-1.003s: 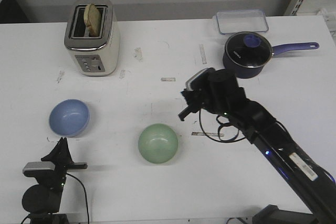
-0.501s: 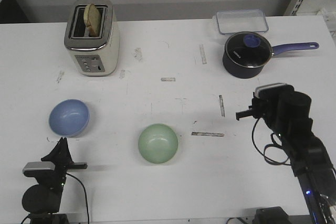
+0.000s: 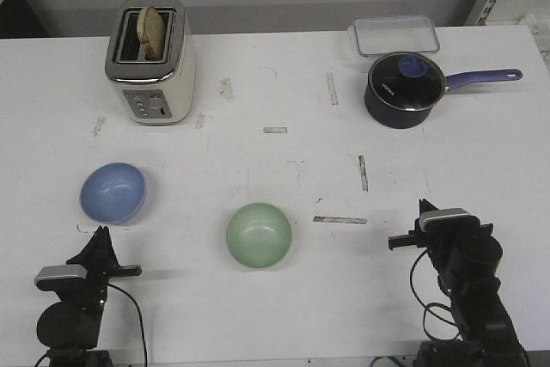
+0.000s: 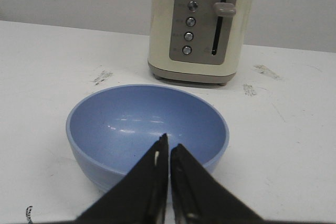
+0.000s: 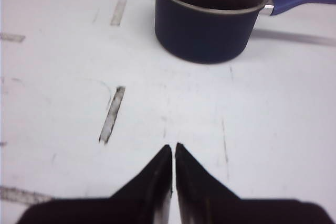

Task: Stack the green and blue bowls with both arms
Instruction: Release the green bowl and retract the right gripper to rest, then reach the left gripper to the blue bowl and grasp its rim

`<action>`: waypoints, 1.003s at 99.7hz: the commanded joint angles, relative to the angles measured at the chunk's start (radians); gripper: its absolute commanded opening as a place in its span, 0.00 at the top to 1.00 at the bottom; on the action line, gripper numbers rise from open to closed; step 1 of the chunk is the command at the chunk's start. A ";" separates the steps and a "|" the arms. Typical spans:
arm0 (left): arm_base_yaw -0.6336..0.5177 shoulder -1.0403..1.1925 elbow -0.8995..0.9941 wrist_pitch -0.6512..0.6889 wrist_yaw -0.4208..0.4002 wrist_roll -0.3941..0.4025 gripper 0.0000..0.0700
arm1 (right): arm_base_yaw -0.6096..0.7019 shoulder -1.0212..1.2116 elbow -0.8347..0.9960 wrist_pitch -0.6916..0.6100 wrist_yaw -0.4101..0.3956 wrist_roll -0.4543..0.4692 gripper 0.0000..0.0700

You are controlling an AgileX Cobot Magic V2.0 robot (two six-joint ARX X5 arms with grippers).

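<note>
The pale green bowl (image 3: pixel 259 234) sits upright on the white table near the front centre. The light blue bowl (image 3: pixel 113 192) sits upright at the front left and fills the left wrist view (image 4: pixel 121 116). My left gripper (image 3: pixel 101 235) is shut and empty, low at the front left edge, just short of the blue bowl; its tips (image 4: pixel 169 142) point at the bowl's near rim. My right gripper (image 3: pixel 422 206) is shut and empty at the front right edge, well right of the green bowl; its tips (image 5: pixel 174 148) hover over bare table.
A cream toaster (image 3: pixel 150 62) with toast stands at the back left. A dark navy saucepan (image 3: pixel 406 88) with a purple handle and a clear lidded box (image 3: pixel 394 35) stand at the back right. Tape marks (image 3: pixel 339 219) dot the table.
My right arm has drawn back from the table's middle, right of the green bowl, to the front right edge. The left arm and both bowls have not moved.
</note>
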 commanded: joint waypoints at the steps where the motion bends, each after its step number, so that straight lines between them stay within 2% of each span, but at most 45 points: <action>1: 0.002 0.004 0.033 0.024 -0.004 -0.036 1.00 | -0.001 -0.010 0.004 0.027 0.000 -0.004 1.00; 19: 0.002 0.142 0.266 -0.010 -0.033 -0.024 1.00 | 0.000 -0.015 0.004 0.039 -0.003 -0.004 1.00; 36: 0.004 0.435 0.631 -0.105 -0.044 0.103 1.00 | 0.000 -0.010 0.004 0.043 -0.002 -0.004 1.00; 46: 0.016 0.615 0.861 -0.220 -0.092 0.130 1.00 | 0.000 -0.006 0.004 0.043 -0.002 -0.004 1.00; 65: 0.099 0.907 1.214 -0.493 -0.076 0.136 1.00 | 0.000 -0.005 0.004 0.042 -0.003 -0.004 1.00; 79: 0.169 1.040 1.280 -0.547 -0.036 0.187 1.00 | 0.000 -0.005 0.004 0.042 -0.003 -0.004 1.00; 91: 0.232 1.131 1.280 -0.632 0.055 0.184 0.99 | 0.001 -0.004 0.004 0.042 -0.002 -0.004 1.00; 95: 0.247 1.165 1.280 -0.673 0.074 0.171 0.94 | 0.002 -0.004 0.004 0.041 -0.002 -0.005 1.00; 100: 0.264 1.208 1.280 -0.724 0.084 0.148 0.80 | 0.002 -0.004 0.004 0.041 -0.003 -0.005 1.00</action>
